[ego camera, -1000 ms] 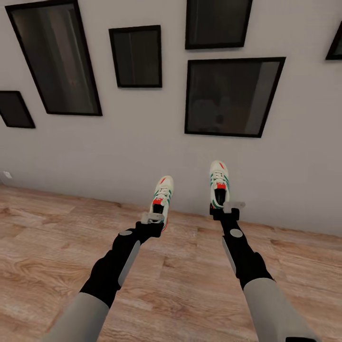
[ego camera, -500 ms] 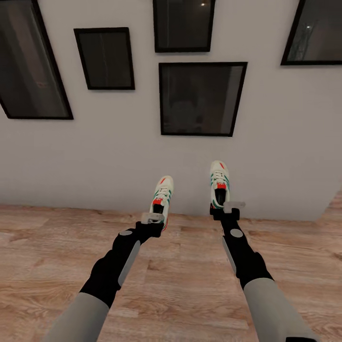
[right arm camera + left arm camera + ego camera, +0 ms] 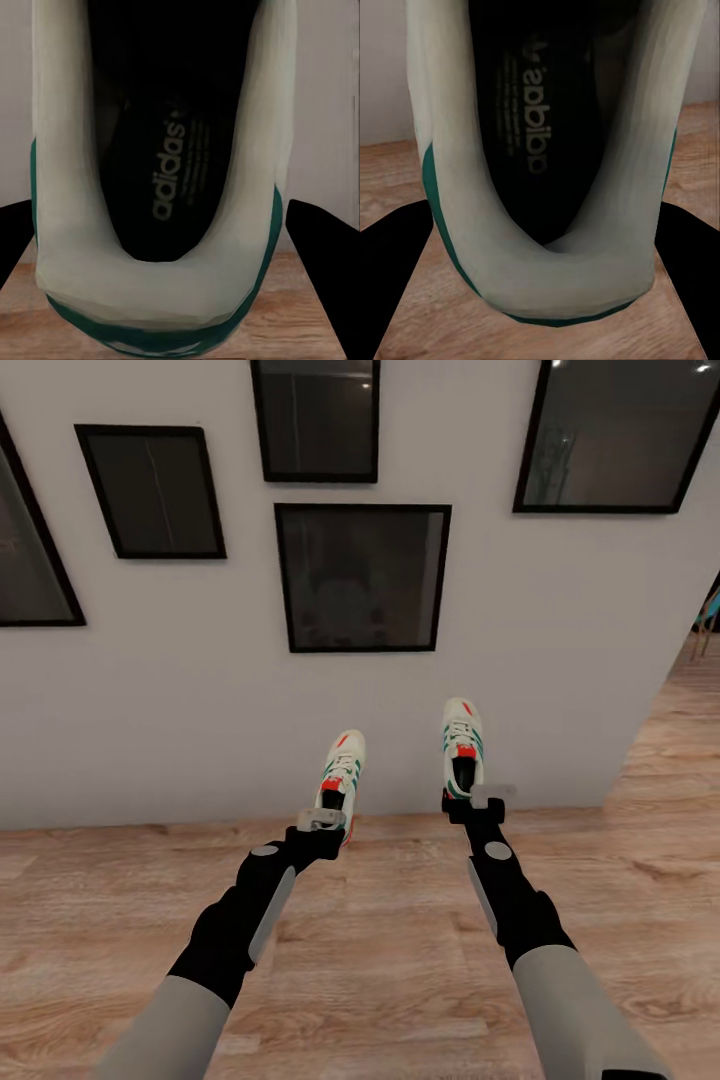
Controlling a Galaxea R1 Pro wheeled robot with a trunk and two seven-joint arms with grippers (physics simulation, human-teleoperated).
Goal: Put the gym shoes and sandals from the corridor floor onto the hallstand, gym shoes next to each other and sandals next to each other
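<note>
1. Since the earlier frames the whole head view has swung: the framed pictures on the wall sit further left, and the wall's corner with open corridor floor beyond it has come in at the right. That is the camera turning with the robot; arms and shoes sit in the same spots.
2. The left end effector pinches the heel of the left gym shoe, and the right end effector pinches the heel of the right gym shoe. Both shoes hang in the air, toes pointing away toward the wall, well above the floor.
3. The wrist views look into each shoe's dark insole, black fingers flanking the heel collar.
4. The step in hand appears to be carrying both shoes to the hallstand. Done well, the turn stays smooth and the arms level.
5. A heel-only pinch could let a shoe swing or slip, so jerks are best avoided.
</note>
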